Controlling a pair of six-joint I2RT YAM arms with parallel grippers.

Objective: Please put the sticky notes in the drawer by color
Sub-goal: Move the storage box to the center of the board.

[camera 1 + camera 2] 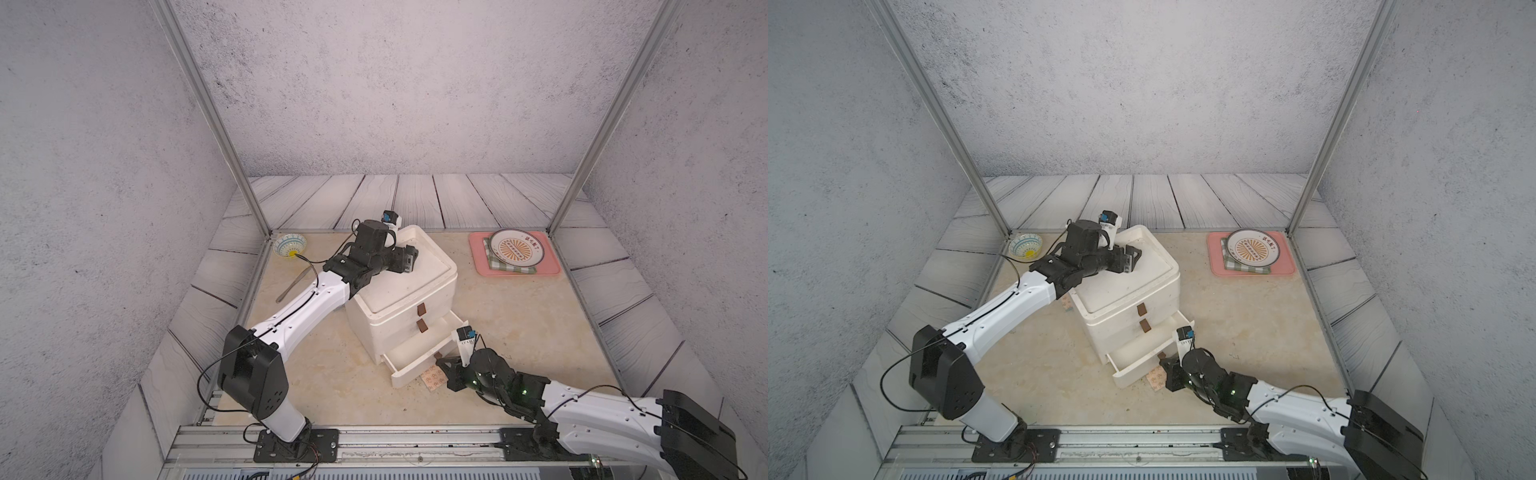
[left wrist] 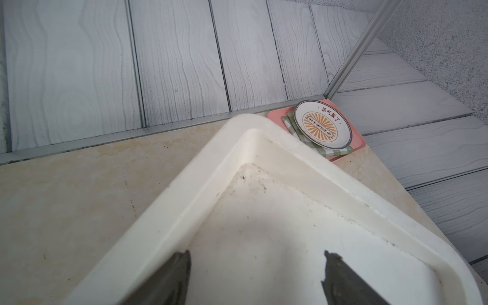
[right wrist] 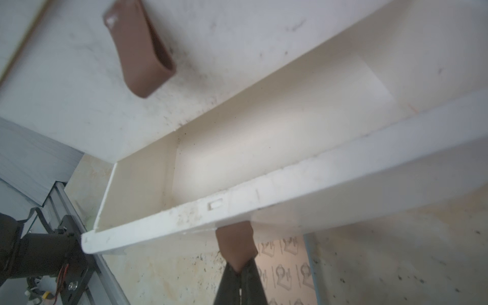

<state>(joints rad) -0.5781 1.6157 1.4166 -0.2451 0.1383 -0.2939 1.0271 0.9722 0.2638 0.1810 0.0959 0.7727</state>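
Observation:
The drawer (image 1: 399,291) (image 1: 1125,286) is a white three-drawer chest in mid-table, seen in both top views. Its bottom drawer (image 1: 415,353) (image 3: 264,137) stands pulled out, and the part of its inside that shows is bare. My right gripper (image 1: 441,360) (image 1: 1163,358) (image 3: 239,269) is shut on that drawer's brown tab handle (image 3: 235,243). One orange-patterned sticky note (image 1: 432,380) (image 3: 287,264) lies on the table under the drawer front. In a top view another patterned sticky note (image 1: 1066,305) shows left of the chest. My left gripper (image 1: 411,259) (image 2: 257,257) hangs open over the chest's recessed top (image 2: 264,224).
At the back right a pink tray (image 1: 552,268) holds a green checked cloth (image 1: 511,269) and a plate (image 1: 516,247). A patterned bowl (image 1: 290,245) and a spoon (image 1: 293,284) lie at the back left. Metal frame posts stand at both back corners.

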